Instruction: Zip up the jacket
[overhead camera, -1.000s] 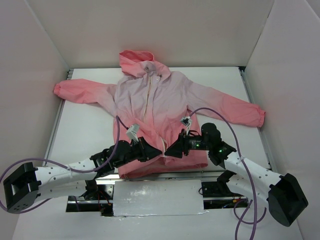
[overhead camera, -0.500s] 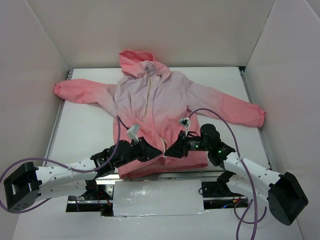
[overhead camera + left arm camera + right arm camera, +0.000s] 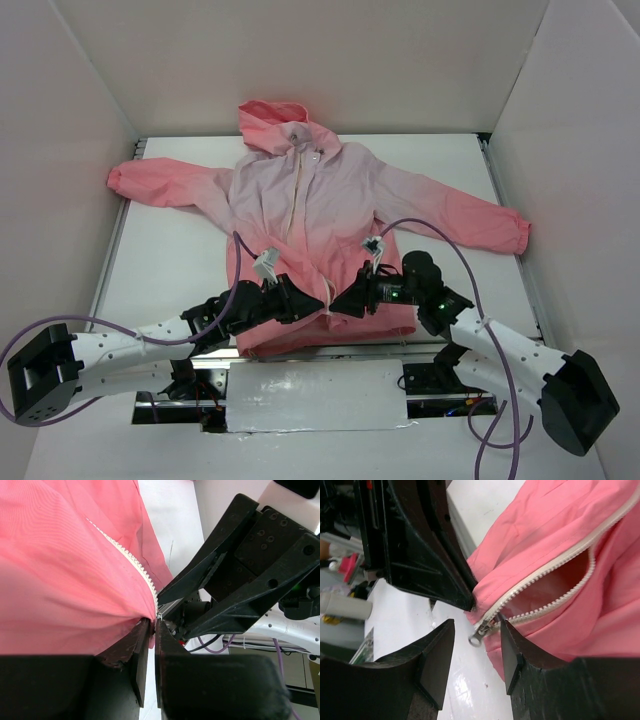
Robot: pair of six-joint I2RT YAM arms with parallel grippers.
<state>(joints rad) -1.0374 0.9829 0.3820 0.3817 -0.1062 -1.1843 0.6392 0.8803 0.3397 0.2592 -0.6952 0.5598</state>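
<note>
Jacket [image 3: 320, 210] is lying flat and face up on the table [image 3: 170, 260], hood [image 3: 272, 120] at the far side, sleeves spread out to either side, hem [image 3: 300, 340] nearest the arm bases.

Progress: judging the zip-up as barely begun.
- The zipper [image 3: 540, 575] is running down the middle of the front to the hem.
- In the right wrist view its two rows of cream teeth are joining only at the slider [image 3: 484, 628] and parting directly above it, with the inner side of the fabric showing between them.
- The slider is sitting at the very bottom, at the hem edge, with its pull tab [image 3: 474, 639] hanging off toward the table.
- The whole run up to the collar is left to close.

Jaws relative to the zipper:
- Left gripper [image 3: 151, 625] is pinching the jacket at the hem, right at the foot of the zipper. Its jaws are pressed nearly together, with a fold of pink fabric drawn into the narrow gap. Reading this as the anchor hold for the pull.
- Right gripper [image 3: 340, 302] is facing the left one tip to tip at the hem. Its jaws are standing spread, one on each side of the slider and pull tab, which lie between them but apart from both. Nothing is gripped on this side.

Closing on the tab looks like the step in hand.
</note>
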